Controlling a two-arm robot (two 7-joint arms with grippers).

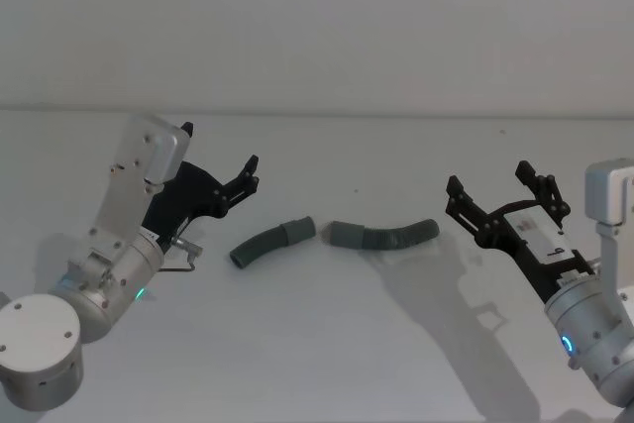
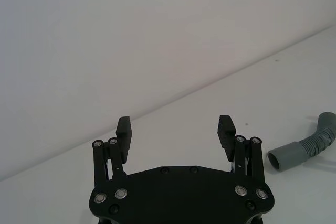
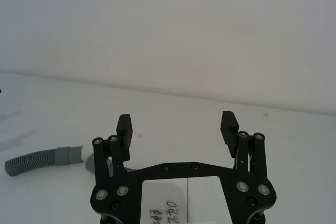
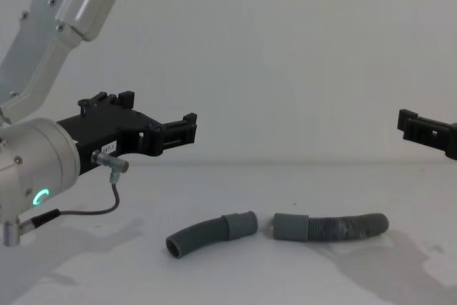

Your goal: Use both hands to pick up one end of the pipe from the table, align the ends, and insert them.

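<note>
– Left hand [image 2: 175, 128], closest in: how does it stand?
– Jaws spread, raised over the counter [image 1: 327, 344], left of the curved pipe piece [image 1: 265, 244].
– And the right hand [image 3: 177, 124]?
– Spread too, right of the longer pipe piece [image 1: 391, 236]. Both pieces lie flat mid-counter, cuffs [image 1: 300, 229] facing, slightly apart.

We see a plain pale wall [image 1: 317, 17] rising behind the far edge of the table [image 1: 327, 344]. We make out a tiny dark speck [image 1: 359, 188] near the table's middle and a second speck [image 1: 502, 130] close to its far edge, toward the right.
</note>
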